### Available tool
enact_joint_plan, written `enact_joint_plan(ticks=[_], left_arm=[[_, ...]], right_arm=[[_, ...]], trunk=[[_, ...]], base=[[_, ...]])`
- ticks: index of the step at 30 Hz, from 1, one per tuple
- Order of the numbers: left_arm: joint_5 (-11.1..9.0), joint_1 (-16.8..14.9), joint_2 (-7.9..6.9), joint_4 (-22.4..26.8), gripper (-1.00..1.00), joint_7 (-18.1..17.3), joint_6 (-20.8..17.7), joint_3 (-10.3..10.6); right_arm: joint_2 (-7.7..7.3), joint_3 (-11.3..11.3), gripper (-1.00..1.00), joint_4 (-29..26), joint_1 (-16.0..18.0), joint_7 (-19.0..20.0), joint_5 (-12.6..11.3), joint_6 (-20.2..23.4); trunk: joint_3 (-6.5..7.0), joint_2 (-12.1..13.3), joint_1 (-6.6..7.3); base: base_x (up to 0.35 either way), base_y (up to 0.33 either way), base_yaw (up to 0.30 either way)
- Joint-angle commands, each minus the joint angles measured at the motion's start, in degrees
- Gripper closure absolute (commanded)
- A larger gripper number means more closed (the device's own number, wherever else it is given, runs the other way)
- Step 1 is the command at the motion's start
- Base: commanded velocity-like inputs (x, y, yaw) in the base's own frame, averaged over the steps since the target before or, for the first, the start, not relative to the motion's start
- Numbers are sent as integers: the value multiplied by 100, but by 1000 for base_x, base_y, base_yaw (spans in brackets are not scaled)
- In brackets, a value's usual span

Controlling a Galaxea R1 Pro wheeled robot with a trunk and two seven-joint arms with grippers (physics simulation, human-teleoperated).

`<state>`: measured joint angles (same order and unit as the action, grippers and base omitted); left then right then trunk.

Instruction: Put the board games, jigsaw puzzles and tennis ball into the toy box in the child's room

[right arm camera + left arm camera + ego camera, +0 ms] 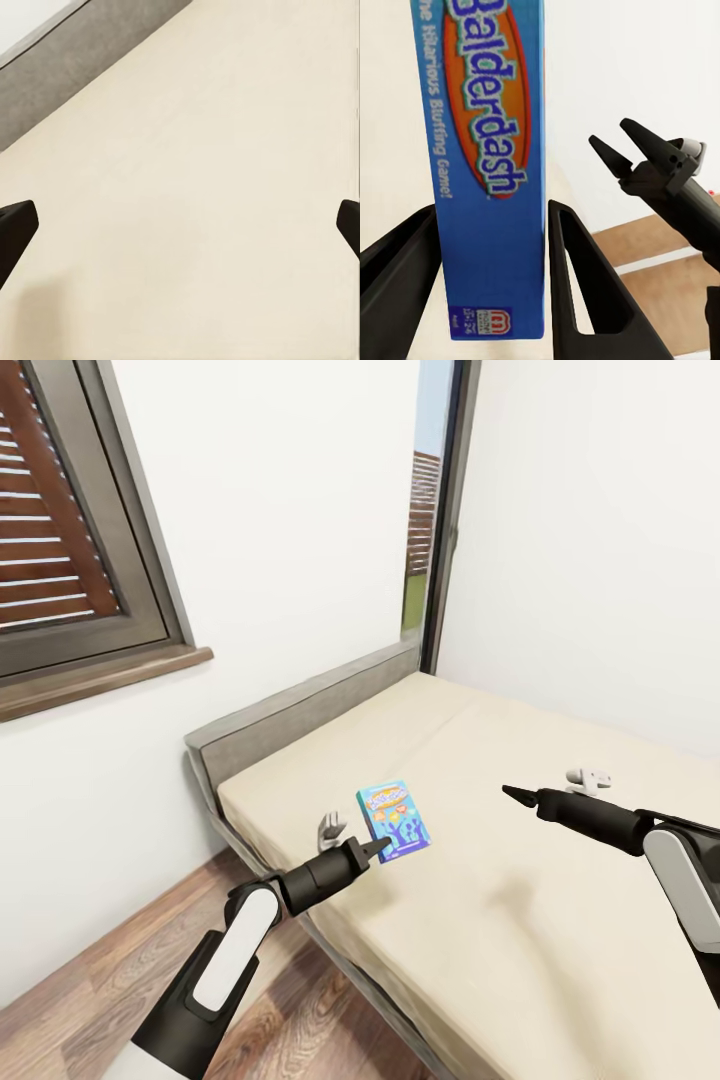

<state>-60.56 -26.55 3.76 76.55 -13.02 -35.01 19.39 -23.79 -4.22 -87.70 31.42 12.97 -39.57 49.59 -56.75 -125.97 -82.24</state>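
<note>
- White walls and a wood floor surrounded the beige bed (520, 920).
- Above it was the blue board game (393, 821), gripped between the left pincer's (491, 247) fingers.
- Right pincer (512, 792) hovered spread over the mattress.

Blue board game (487, 172): top cut off by the left wrist view's edge; small print by the logo too small to be read. Right gripper (180, 225): only two dark fingertips (15, 232) seen at the frame's sides. Bed (560, 960): cut off at the head view's right and lower edges. Window (70, 560): cut off at left.
</note>
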Motion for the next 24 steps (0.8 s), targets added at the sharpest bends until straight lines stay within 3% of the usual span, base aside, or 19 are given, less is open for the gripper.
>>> enact_joint_plan(ticks=[1, 24], left_arm=[[-26, -2, 2, 0, 100, -6, -30, -6], [-85, 119, -4, 18, 100, -43, -19, -5]], right_arm=[[0, -8, -100, -1, 4, 45, 36, 27], [-24, -14, -100, -1, 4, 41, 41, 33]], trunk=[[-5, -2, 1], [-5, -2, 1]], base=[[32, 0, -125], [6, 0, -251]])
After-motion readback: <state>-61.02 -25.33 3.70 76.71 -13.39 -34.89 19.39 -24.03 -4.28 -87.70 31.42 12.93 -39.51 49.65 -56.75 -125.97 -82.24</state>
